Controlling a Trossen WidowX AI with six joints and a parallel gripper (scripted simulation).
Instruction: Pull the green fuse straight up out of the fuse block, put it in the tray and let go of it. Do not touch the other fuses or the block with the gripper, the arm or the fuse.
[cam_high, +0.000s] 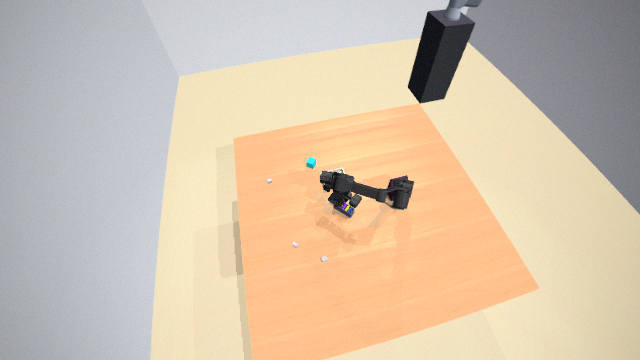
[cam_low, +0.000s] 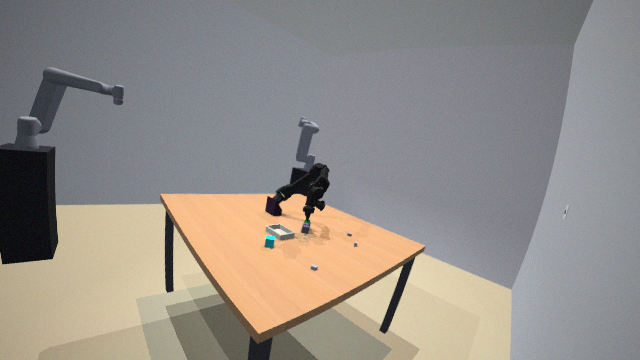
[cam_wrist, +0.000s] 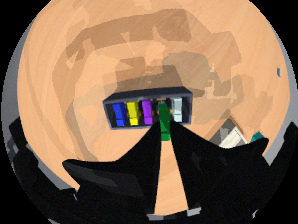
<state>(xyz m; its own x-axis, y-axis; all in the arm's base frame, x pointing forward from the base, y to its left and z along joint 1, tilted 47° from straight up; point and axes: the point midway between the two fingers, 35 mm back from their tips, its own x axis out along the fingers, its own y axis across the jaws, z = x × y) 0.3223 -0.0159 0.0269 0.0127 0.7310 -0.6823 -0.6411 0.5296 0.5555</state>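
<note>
My gripper (cam_wrist: 164, 125) (cam_low: 307, 218) is shut on the green fuse (cam_wrist: 164, 116) (cam_low: 307, 221). The fuse is upright and raised above the dark fuse block (cam_wrist: 147, 95) (cam_low: 305, 230). In the wrist view it overlaps its slot and the near rim. How far its lower end clears the block is hard to tell. The blue fuse (cam_wrist: 119, 114), yellow fuse (cam_wrist: 132, 112), purple fuse (cam_wrist: 147, 112) and pale fuse (cam_wrist: 177, 109) sit in the block. The grey tray (cam_low: 282, 237) stands beside the block; the arm partly hides it in the top view.
A cyan cube (cam_high: 311, 162) (cam_low: 270, 242) stands by the tray's far side from my arm's base. Three small pale blocks (cam_high: 269, 180) (cam_high: 295, 244) (cam_high: 324, 259) lie apart on the wooden table (cam_high: 425, 250). Other grey arms on black pedestals stand beyond the table.
</note>
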